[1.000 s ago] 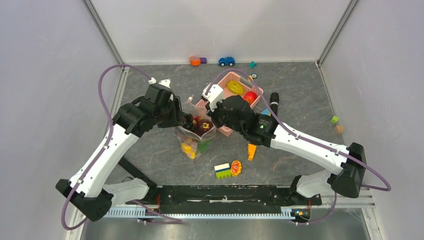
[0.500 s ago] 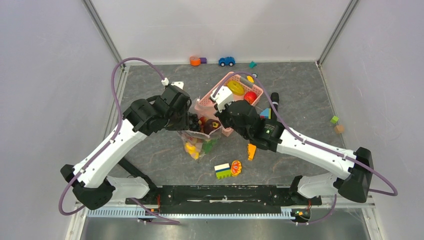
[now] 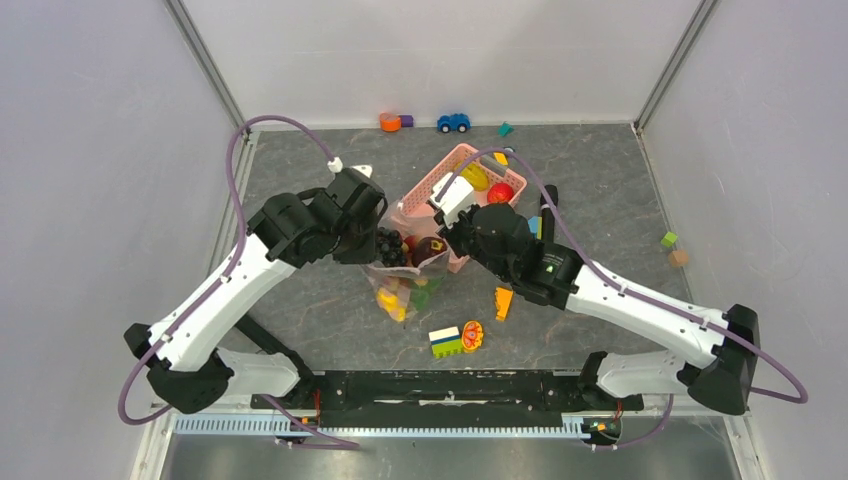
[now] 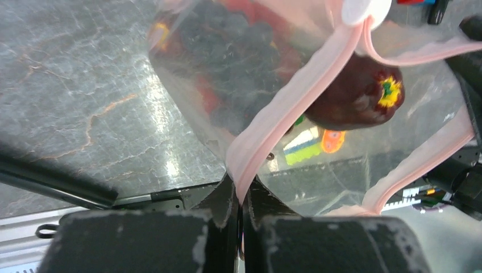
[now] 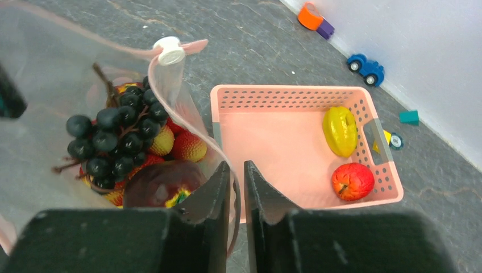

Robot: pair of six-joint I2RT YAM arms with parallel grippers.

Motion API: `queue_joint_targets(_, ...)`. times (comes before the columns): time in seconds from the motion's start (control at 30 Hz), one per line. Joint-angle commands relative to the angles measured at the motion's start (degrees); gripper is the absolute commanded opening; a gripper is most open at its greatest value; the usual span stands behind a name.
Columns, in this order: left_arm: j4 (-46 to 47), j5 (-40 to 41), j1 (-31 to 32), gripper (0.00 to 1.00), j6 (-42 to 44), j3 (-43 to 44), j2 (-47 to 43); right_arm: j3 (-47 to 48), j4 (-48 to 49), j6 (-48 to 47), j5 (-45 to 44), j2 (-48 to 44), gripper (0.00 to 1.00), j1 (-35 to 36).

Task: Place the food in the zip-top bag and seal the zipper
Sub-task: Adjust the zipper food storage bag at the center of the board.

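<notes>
Close to the near edge of the grey marbled tabletop point(image 3: 320, 300) lie a stacked green, yellow and blue toy block point(image 3: 445, 341) and, just beside it, a round orange-and-red toy piece point(image 3: 471, 335), with an orange wedge-shaped piece point(image 3: 503, 302) a little farther in. Just beyond them, about the middle of the tabletop, is the clear soft zip-top bag point(image 3: 400, 290), its mouth lifted between the two arms and open. The left gripper point(image 4: 241, 193) is pressed together on the pale pink zipper strip point(image 4: 284, 108) at one end of the mouth. The right gripper point(image 5: 237, 168) has its jaws slightly parted, with the bag's rim running down through the slit between them. Whether that rim is clamped cannot be told. A white slider point(image 5: 169, 50) sits on the strip. Inside the bag are a dark maroon eggplant point(image 4: 352, 91), a bunch of dark berries point(image 5: 113, 142) and red strawberries point(image 5: 187, 147), with yellow and green pieces lower down. Just beyond the bag stands the pink plastic lattice basket point(image 5: 295, 91), holding a yellow bell pepper and a red ball-like fruit point(image 5: 352, 181). Along the far edge are an orange-and-purple piece point(image 5: 311, 17), a blue toy car point(image 5: 366, 68) and a teal block point(image 5: 409, 117).
</notes>
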State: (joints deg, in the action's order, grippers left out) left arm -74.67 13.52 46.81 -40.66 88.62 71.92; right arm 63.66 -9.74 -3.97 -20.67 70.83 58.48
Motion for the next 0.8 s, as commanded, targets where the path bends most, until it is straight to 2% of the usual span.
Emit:
queue_joint_targets(0.0,-5.14,9.21,0.16,0.02,2.15,9.39,3.2,-1.04,3.76,-2.03,10.82,-4.16,0.3,-1.34)
queue_joint_targets(0.03,-6.19,10.69,0.13,0.02,2.4,10.64,4.37,-1.44,4.03,-2.58,14.43,-5.18,0.47,-1.38)
queue_joint_targets(0.1,-6.4,11.72,-0.09,0.02,3.12,12.14,6.58,-3.31,5.25,-3.6,23.65,-7.73,0.68,-1.44)
queue_joint_targets(0.17,-5.11,10.89,-0.48,0.02,4.8,13.31,8.61,-5.18,6.14,-3.68,27.3,-10.38,0.8,-1.44)
queue_joint_targets(0.27,-3.77,10.32,-1.96,0.02,8.0,15.56,10.7,-7.48,7.94,-3.21,22.79,-13.97,0.98,-1.52)
queue_joint_targets(0.43,-1.65,8.94,-6.76,0.02,13.73,15.43,11.69,-10.21,9.37,-4.04,13.27,-17.76,0.98,-2.26)
queue_joint_targets(0.6,3.06,1.86,-8.62,0.02,17.47,9.63,9.66,-10.73,11.25,-2.88,8.19,-17.36,0.98,-3.72)
queue_joint_targets(0.7,6.03,-2.46,-8.66,0.02,18.42,5.5,8.25,-8.53,10.17,-1.61,6.23,-12.74,0.98,-8.46)
queue_joint_targets(0.77,6.96,-3.36,-8.66,0.02,18.56,4.04,8.03,-6.51,9.98,0.03,9.01,-8.5,0.98,-13.96)
